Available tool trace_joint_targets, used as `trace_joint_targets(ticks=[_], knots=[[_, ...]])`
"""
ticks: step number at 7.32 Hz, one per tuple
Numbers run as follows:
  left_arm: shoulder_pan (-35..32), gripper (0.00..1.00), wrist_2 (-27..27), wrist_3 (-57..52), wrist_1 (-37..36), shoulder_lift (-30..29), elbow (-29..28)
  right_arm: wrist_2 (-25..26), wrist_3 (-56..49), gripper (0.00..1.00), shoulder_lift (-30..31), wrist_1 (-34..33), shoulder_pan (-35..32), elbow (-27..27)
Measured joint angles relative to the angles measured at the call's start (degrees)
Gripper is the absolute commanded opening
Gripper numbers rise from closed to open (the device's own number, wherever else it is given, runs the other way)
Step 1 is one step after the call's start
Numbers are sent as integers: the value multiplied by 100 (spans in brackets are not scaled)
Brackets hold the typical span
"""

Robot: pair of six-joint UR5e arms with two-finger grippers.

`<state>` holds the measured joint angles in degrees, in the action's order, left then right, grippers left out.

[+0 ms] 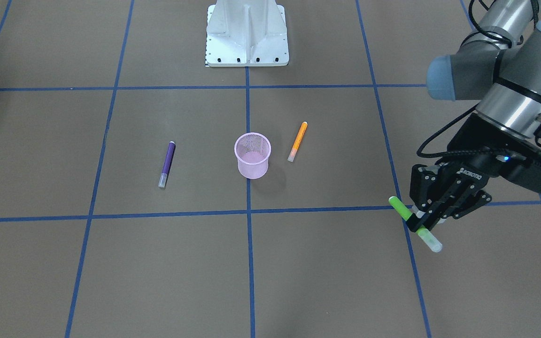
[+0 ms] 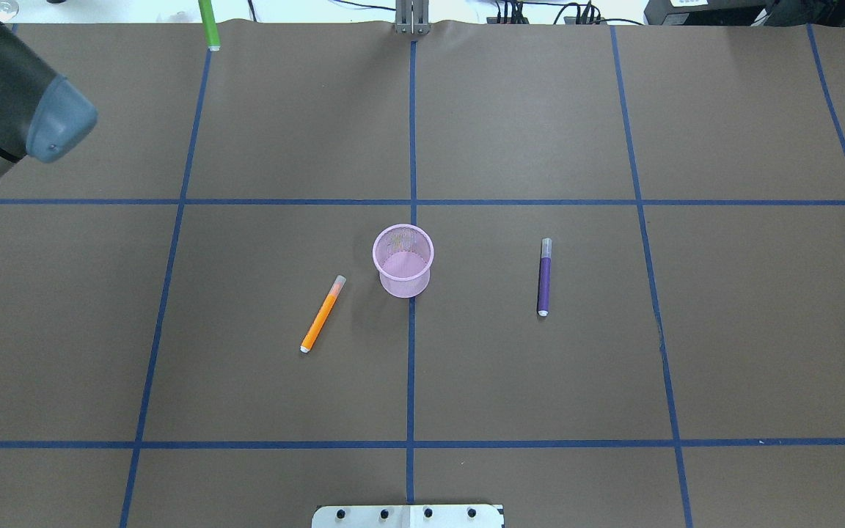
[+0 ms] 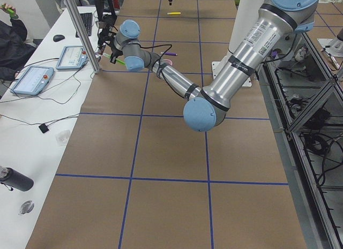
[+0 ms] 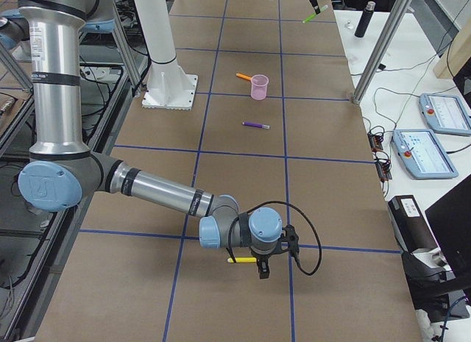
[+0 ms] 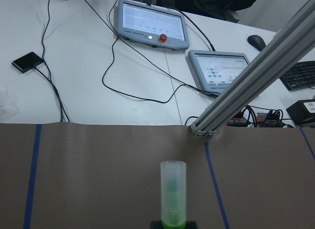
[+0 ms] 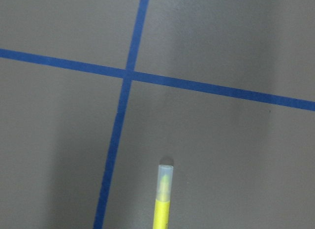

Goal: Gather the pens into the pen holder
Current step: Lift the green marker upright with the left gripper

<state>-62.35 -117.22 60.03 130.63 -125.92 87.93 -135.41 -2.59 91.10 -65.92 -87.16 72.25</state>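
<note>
The pink mesh pen holder (image 1: 252, 159) (image 2: 403, 260) stands upright mid-table. The purple pen (image 1: 167, 164) (image 2: 544, 277) and the orange pen (image 1: 297, 141) (image 2: 322, 314) lie flat on either side of it. My left gripper (image 1: 418, 224) is shut on the green pen (image 1: 399, 209) (image 5: 173, 194) and holds it above the table near the far edge, well away from the holder. My right gripper (image 4: 262, 270) is far off at the table's end, by the yellow pen (image 4: 241, 260) (image 6: 162, 199). It is open.
The robot's white base (image 1: 247, 33) sits behind the holder. Past the table's far edge stand an aluminium post (image 5: 256, 86) and a white bench with tablets (image 5: 150, 22) and cables. Blue tape lines (image 2: 411, 147) cross the brown table.
</note>
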Motion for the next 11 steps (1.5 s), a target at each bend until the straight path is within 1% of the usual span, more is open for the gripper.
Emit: trace_joint_targets(ticks=[2, 6, 7, 8, 9, 10, 11], knots=[[239, 0, 265, 31, 60, -98, -11, 88, 144, 99, -47, 157, 245, -312], [365, 0, 348, 27, 68, -181, -37, 138, 198, 99, -207, 177, 604, -719], [369, 0, 349, 25, 68, -190, -38, 170, 202, 95, -272, 171, 664, -789], [376, 0, 349, 19, 68, -191, -38, 205, 204, 80, -321, 167, 713, -824], [384, 0, 349, 10, 68, -190, -39, 223, 205, 62, -354, 160, 748, -847], [387, 0, 348, -4, 68, -186, -39, 230, 206, 57, -372, 154, 769, -857], [389, 0, 344, -17, 66, -179, -39, 233, 206, 57, -380, 151, 784, -859]])
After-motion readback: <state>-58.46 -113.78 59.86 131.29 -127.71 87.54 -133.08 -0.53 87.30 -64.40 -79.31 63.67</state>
